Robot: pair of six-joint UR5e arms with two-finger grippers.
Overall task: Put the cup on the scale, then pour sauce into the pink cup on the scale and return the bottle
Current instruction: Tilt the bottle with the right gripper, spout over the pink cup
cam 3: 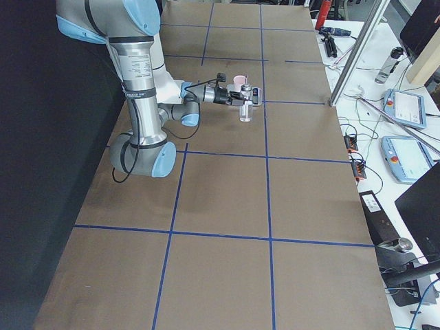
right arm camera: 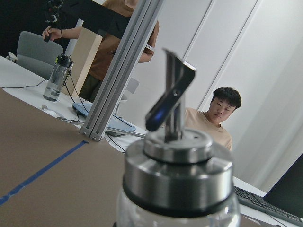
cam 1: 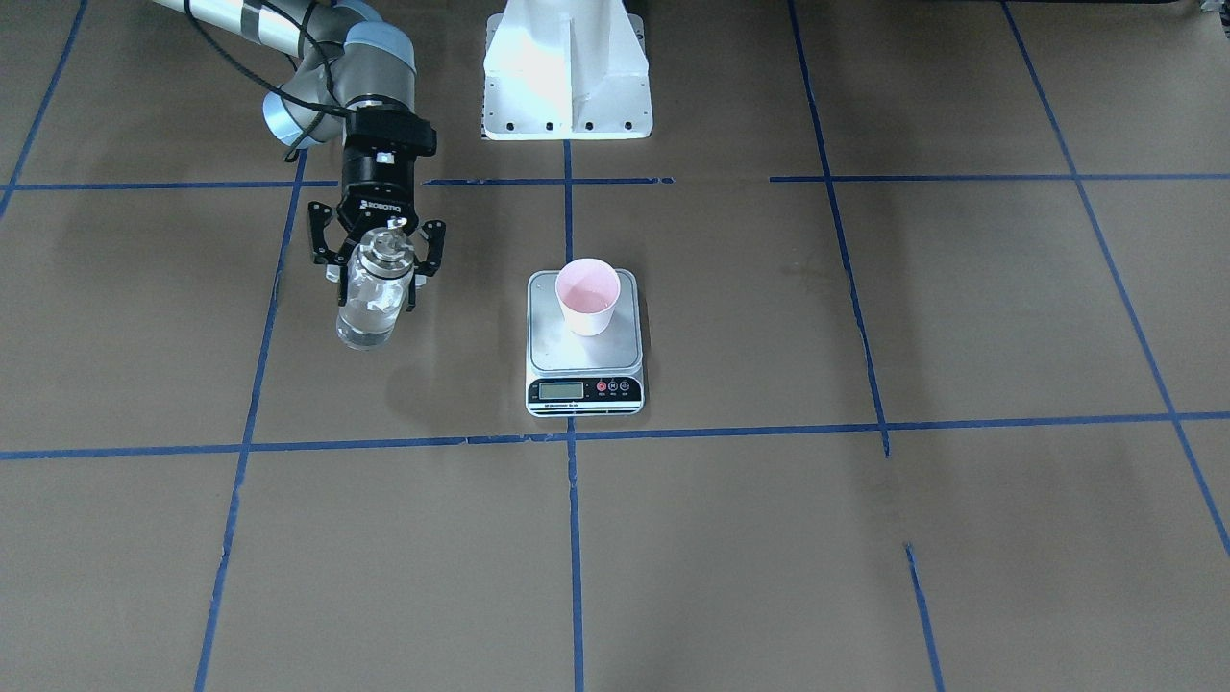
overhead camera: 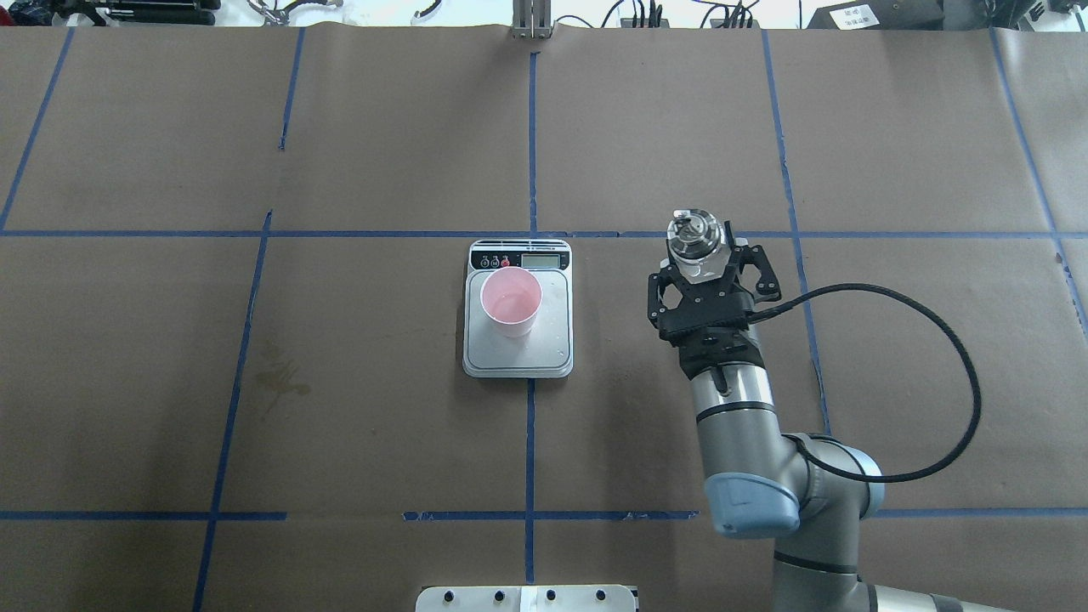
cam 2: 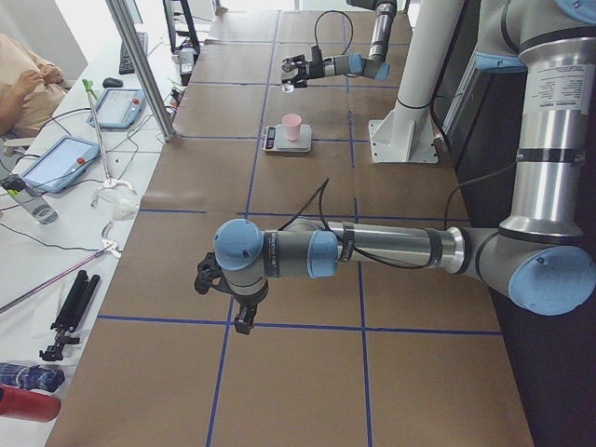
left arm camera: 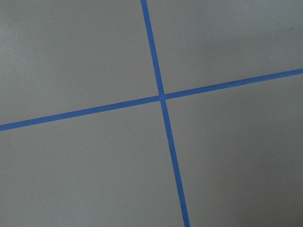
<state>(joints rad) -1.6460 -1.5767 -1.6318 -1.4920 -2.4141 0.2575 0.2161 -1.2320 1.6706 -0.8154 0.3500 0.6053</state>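
One level tool (cam 1: 375, 279) around upright bottle (cam 1: 368, 312)

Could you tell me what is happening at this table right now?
The right gripper is shut on the bottle, holding it upright beside the scale. The cup stands on the scale's platform. The left gripper is over bare table, away from them. Whether anything has been poured into the cup is unclear.

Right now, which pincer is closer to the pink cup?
The right. The right pincer holds the bottle just beside the scale the cup stands on; the left pincer hangs far off along the table.
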